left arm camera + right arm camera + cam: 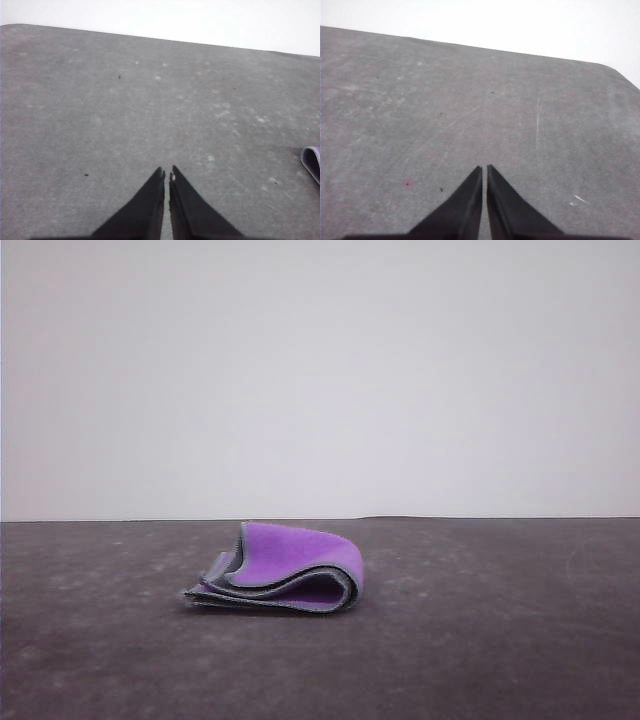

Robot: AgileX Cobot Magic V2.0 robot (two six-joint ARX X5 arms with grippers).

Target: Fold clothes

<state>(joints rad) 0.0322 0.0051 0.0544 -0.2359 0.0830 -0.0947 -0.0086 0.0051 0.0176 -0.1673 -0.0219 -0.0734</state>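
Observation:
The cloth lies folded into a small bundle in the middle of the dark grey table, purple face outward with dark layers and a light grey edge showing at its open side. A corner of the cloth peeks in at the edge of the left wrist view. My left gripper is shut above bare table, holding nothing, well apart from the cloth. My right gripper is also shut with nothing in it, over bare table.
The table's far edge meets a plain white wall. A rounded table corner shows in the right wrist view. Scuffs and small specks mark the table surface.

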